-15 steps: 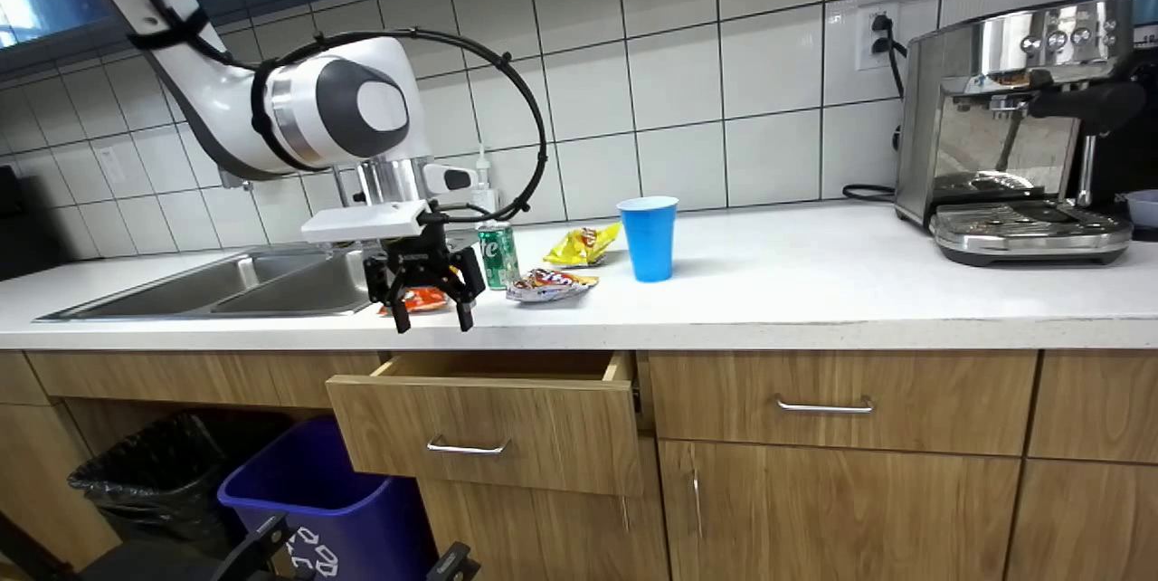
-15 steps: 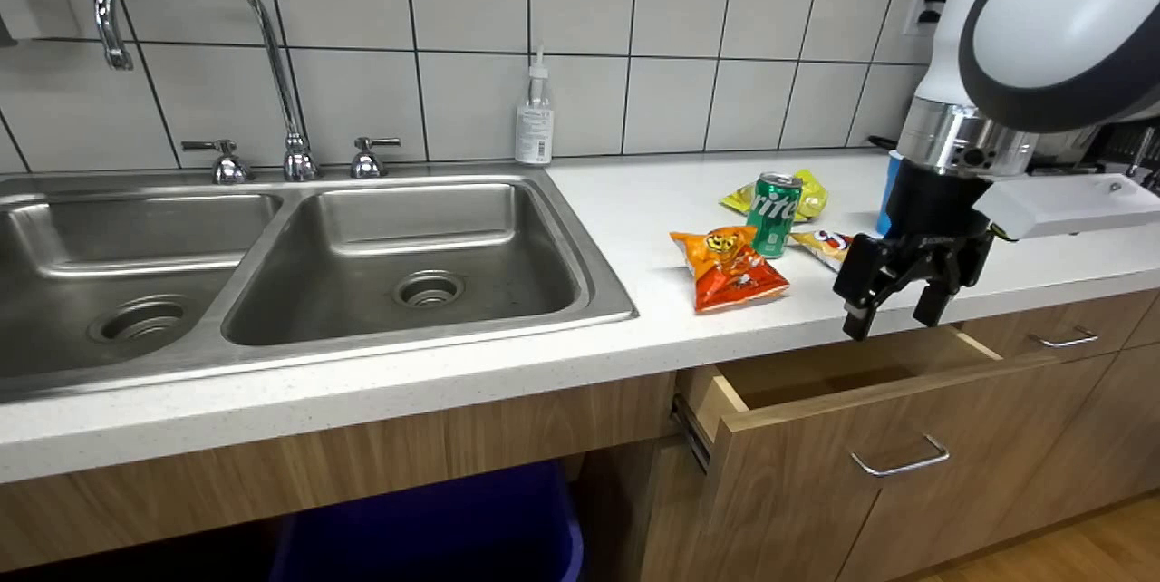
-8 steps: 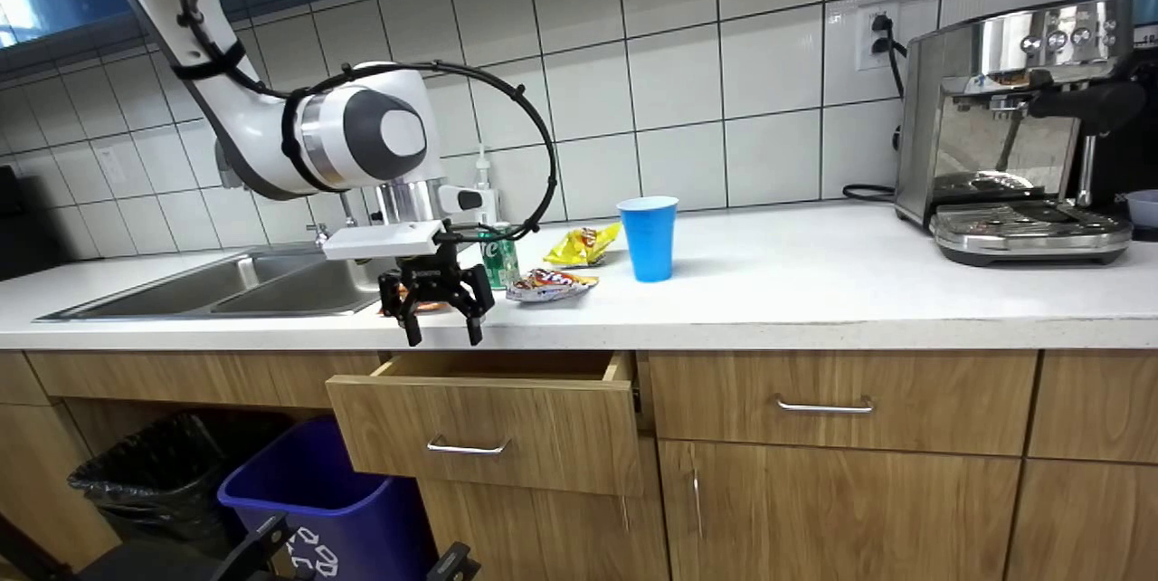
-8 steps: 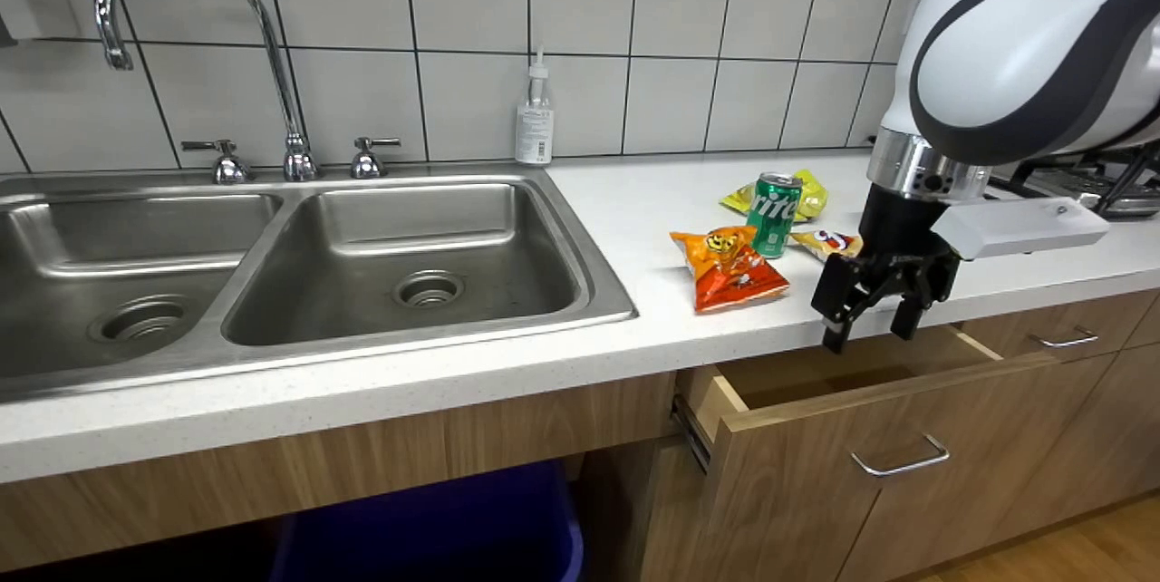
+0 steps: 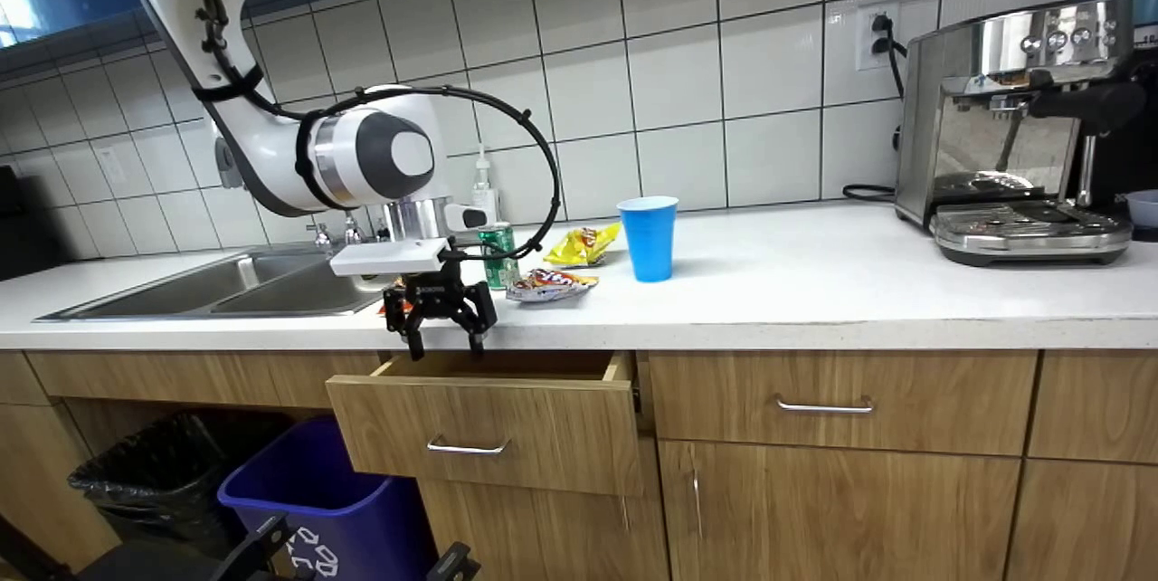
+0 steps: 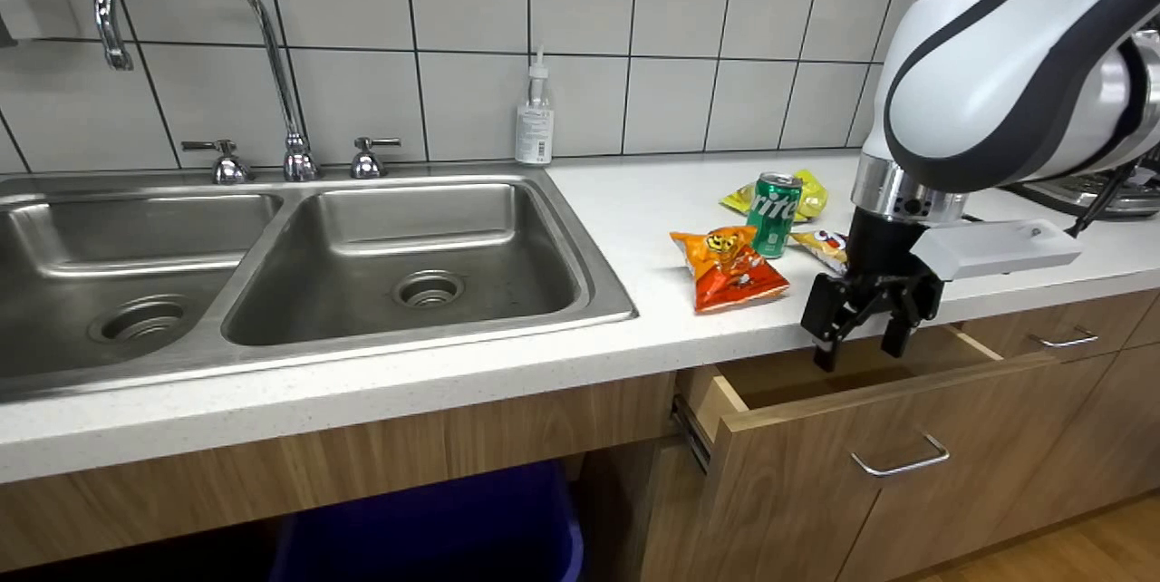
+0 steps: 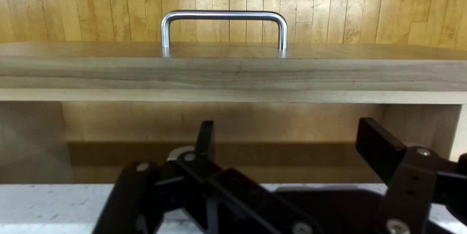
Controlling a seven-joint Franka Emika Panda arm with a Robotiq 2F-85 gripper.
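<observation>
A matte black gripper (image 6: 861, 353), on a glossy white arm (image 6: 988, 101), points down over an open drawer (image 5: 552, 441) with its two blunt fingers (image 7: 206, 139) spread wide apart. The drawer juts from under the front edge of the counter (image 5: 814, 287). It has a brown wood-grain front, a paler wooden rim and a smooth steel handle (image 7: 224, 15) bent like a squared loop. In the wrist view its inside shows plain wood crossed by a dark band — whether the fingertips dip below the rim cannot be told.

The counter is hard, white and faintly speckled. A puffy, shiny orange bag (image 6: 729, 269) lies near its front edge, beside the front corner of the steel sink (image 6: 603, 296). Just behind the bag stands a green metal can (image 6: 775, 215). A crinkled silver foil bag (image 5: 552, 285) lies just beside the can, with a yellow bag (image 5: 583, 246) nearer the back edge. A smooth, tapering blue cup (image 5: 648, 240) stands upright beside them — its inside mostly hidden. Well along the counter sits a boxy steel espresso machine (image 5: 986, 147).

The sink has two rounded basins, each showing a round drain. At its back corner stands a clear pump bottle (image 6: 535, 129) with a white label. Below the counter, a purple-blue bin (image 5: 371, 531) bearing a white recycling symbol stands beside a black bin (image 5: 149, 504) draped in wrinkled, glossy plastic.
</observation>
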